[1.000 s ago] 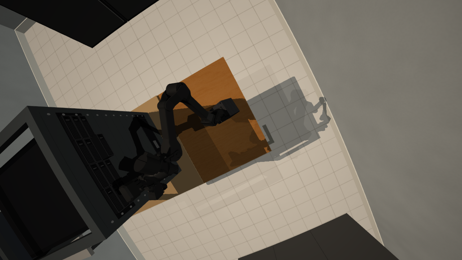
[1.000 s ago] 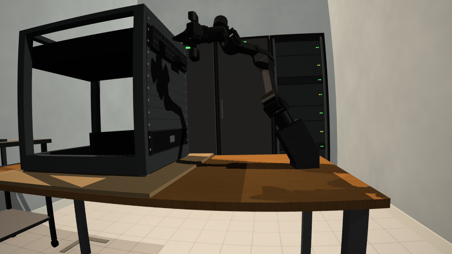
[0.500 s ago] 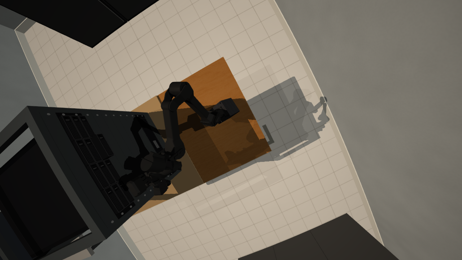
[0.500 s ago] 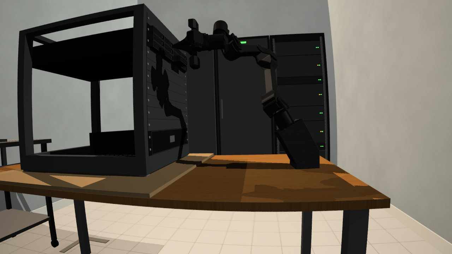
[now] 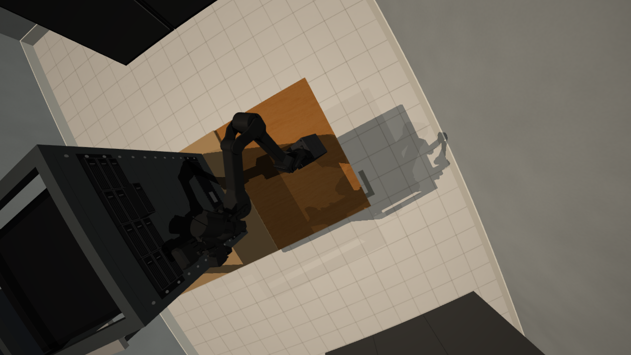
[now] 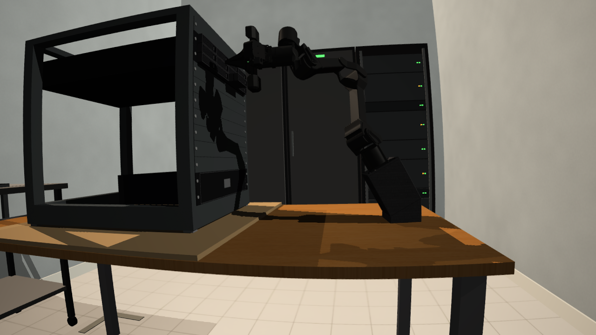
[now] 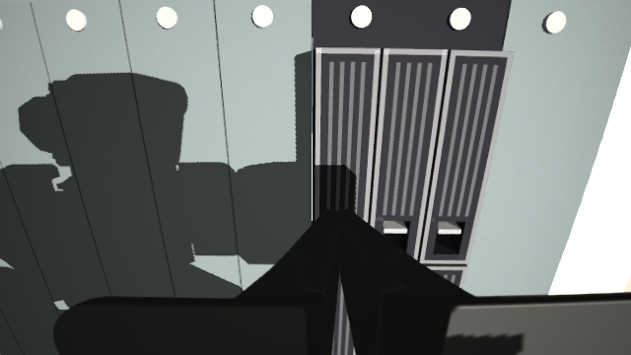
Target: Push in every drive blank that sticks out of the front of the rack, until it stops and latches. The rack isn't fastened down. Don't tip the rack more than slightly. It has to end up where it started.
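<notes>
My closed hand (image 5: 180,258) (image 6: 226,62) (image 7: 337,222) was near the rack's upper front, with one drive blank (image 5: 143,198) (image 6: 234,78) sticking out.
My fingers were fully shut, tips together, with nothing between them; I couldn't tell whether they touched the front. The rack (image 5: 84,236) (image 6: 184,124) (image 7: 266,99) stood upright on the pale board (image 5: 260,238) (image 6: 166,241), at the end of the bench (image 5: 286,101) (image 6: 354,271) opposite my base (image 5: 314,145) (image 6: 402,187), which sat near the other short edge. The protruding blank was in the lower row of the drive bay, nearer one side of the rack, well apart from my fingertips. Close up, I saw three blanks side by side, my fingers hiding the lower part of the nearest.
</notes>
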You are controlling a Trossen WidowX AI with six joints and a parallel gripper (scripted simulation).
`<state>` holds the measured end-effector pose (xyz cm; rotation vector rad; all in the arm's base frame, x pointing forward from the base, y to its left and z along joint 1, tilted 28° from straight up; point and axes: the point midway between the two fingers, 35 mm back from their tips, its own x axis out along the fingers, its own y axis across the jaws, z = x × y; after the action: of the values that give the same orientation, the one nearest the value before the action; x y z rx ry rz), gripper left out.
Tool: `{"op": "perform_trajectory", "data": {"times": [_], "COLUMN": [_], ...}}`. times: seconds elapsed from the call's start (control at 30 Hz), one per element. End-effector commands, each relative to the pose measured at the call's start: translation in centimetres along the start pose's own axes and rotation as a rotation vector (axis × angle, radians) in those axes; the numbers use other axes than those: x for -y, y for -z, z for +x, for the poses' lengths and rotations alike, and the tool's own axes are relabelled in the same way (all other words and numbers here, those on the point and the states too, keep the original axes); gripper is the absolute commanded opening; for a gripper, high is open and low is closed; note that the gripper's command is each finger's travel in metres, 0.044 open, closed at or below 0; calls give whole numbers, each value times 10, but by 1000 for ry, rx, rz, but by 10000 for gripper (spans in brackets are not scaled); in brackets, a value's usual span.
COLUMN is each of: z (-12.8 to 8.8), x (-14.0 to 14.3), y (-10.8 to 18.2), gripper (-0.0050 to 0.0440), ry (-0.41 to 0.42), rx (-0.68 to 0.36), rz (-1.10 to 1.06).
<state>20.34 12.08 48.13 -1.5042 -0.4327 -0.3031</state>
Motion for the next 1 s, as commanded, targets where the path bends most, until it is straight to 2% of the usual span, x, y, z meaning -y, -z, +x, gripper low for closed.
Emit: {"op": "perform_trajectory", "data": {"times": [0.0,0.97], "z": [2,12], "x": [9,14], "y": [3,2], "gripper": [-50,-50], "ry": [15,15], "rx": [-7,-7], "rz": [18,18]}}
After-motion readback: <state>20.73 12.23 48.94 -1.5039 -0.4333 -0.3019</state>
